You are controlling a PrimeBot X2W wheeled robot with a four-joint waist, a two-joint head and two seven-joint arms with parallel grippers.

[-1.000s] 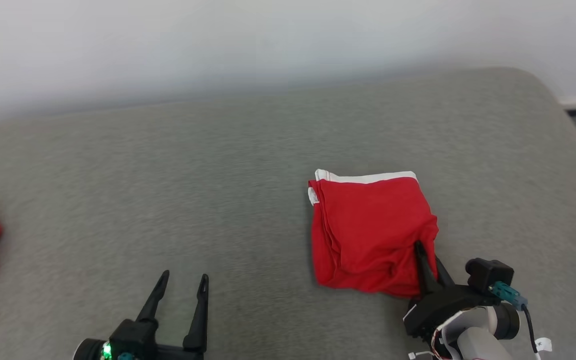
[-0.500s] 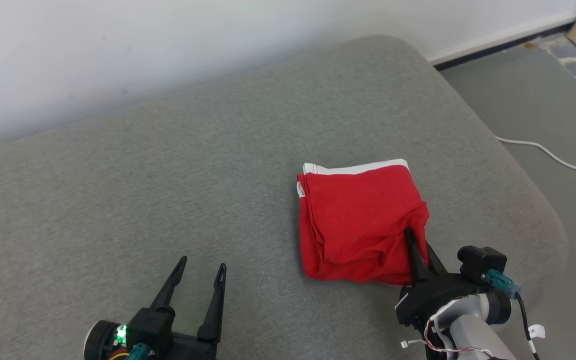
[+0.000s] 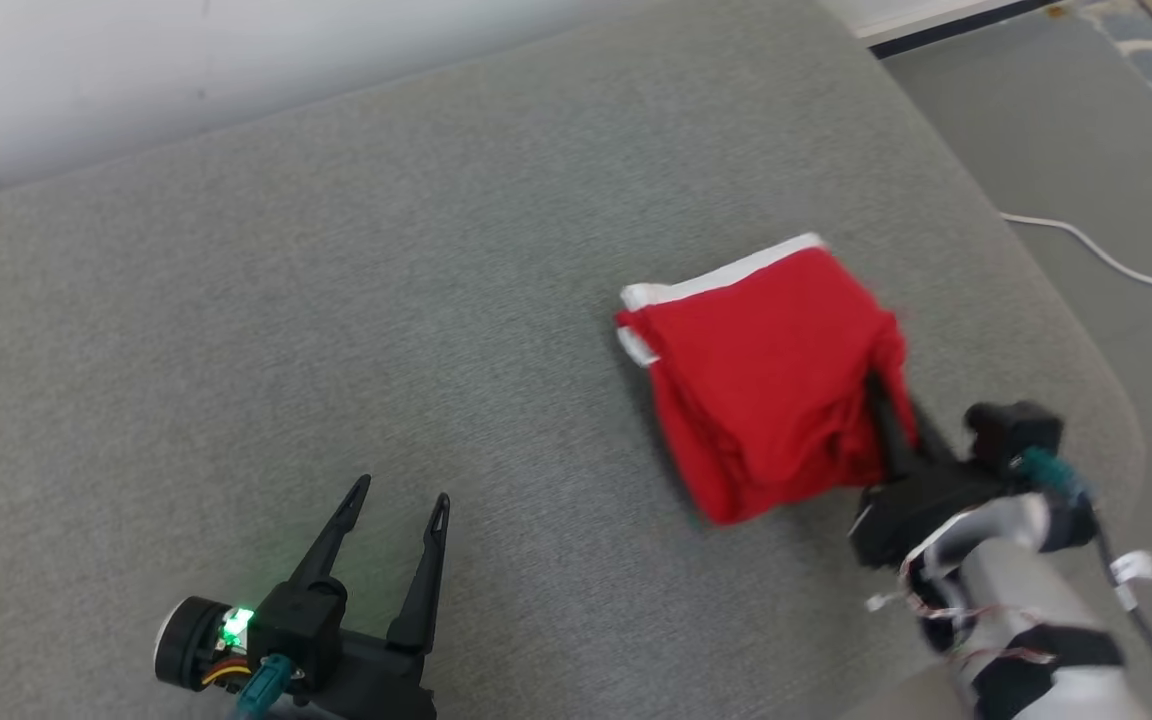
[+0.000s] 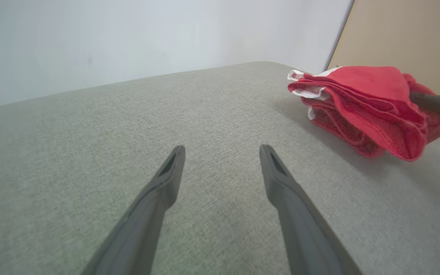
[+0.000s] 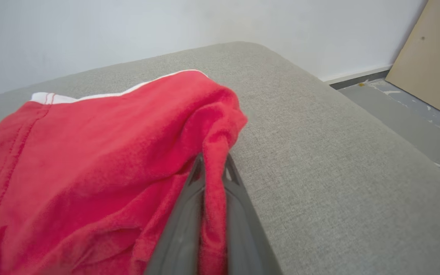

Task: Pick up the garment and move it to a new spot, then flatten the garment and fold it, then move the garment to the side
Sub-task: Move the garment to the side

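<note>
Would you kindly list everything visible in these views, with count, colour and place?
folded red fabric garment with white trim: one, red and white, right part of the cushion.
grey upholstered cushion: one, grey, against the wall.
white painted wall: one, white, behind the cushion.
grey floor: one, grey, right of the cushion.
thin white cable: one, white, on the floor.
tan flat board: one, tan, standing by the wall.
left claw: one, black, open, over bare cushion.
right claw: one, black, shut on the garment's edge.

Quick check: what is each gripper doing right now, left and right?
Left gripper: open, holding nothing.
Right gripper: shut on an edge of the folded red garment.
</note>
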